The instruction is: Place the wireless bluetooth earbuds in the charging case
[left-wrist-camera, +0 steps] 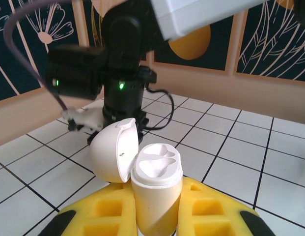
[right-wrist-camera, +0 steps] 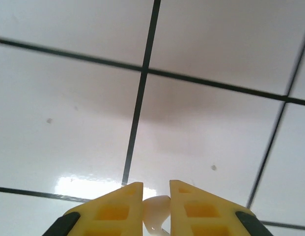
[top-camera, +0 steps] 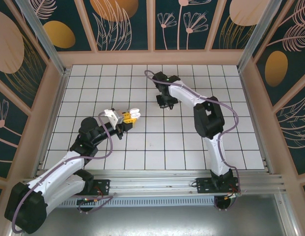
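Presently, the left end effector [left-wrist-camera: 157,216] is clamped on a white rounded plastic charging case [left-wrist-camera: 153,201], its yellow fingers [left-wrist-camera: 108,211] pressed to either side of the body. The case stands upright, with its hinged lid [left-wrist-camera: 115,152] swung back to the left in the wrist view. Both moulded wells [left-wrist-camera: 157,164] in the top face are unoccupied. In the overhead view this end effector [top-camera: 126,118] and case [top-camera: 135,113] sit above the left-centre of the white tiled worktop [top-camera: 191,147] (black grid lines, glossy finish).

The right end effector [right-wrist-camera: 156,189] has its yellow fingers [right-wrist-camera: 110,211] drawn narrow on a small glossy whitish earbud [right-wrist-camera: 154,216] — the piece is pinched between the pads and partly hidden by them. It points down at the tiles; whether the earbud touches the surface cannot be determined. Overhead, the right end effector [top-camera: 164,102] hangs over the middle of the worktop — apart from the case, to its right and farther from the arm bases.
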`<state>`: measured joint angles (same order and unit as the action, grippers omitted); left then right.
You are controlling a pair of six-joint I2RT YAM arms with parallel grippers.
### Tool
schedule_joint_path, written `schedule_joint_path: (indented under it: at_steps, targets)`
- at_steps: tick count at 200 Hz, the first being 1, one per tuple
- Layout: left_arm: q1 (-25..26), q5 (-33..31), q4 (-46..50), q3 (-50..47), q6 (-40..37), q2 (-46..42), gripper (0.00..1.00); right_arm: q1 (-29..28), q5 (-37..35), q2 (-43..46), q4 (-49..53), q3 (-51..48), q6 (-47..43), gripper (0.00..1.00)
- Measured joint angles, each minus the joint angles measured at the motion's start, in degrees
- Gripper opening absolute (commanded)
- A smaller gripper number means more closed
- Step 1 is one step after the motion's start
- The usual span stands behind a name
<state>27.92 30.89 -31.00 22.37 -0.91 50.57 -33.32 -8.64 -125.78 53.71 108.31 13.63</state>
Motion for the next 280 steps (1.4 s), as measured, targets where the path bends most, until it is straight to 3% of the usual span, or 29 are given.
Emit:
schedule_joint_path:
  at_steps: [89,136,205,280]
  targets:
    - [5.22,-7.52,-10.73,1.79,-0.31,10.97,0.0,-3.96,-2.84,18.36,-5.29,-0.5,9.51,0.15]
    - [6.78,-11.45,-19.93,5.57,-0.02,19.17,0.0,-5.9,-3.08,29.18,-11.85,-5.97,14.1,0.16]
    - [6.93,-11.85,-26.27,10.95,1.62,26.47,0.0,-8.85,0.22,38.69,-21.53,-15.47,18.8,0.16]
    - [6.93,-10.54,-27.54,12.17,3.58,27.87,0.0,-10.27,3.93,45.66,-32.76,-25.64,23.58,0.16]
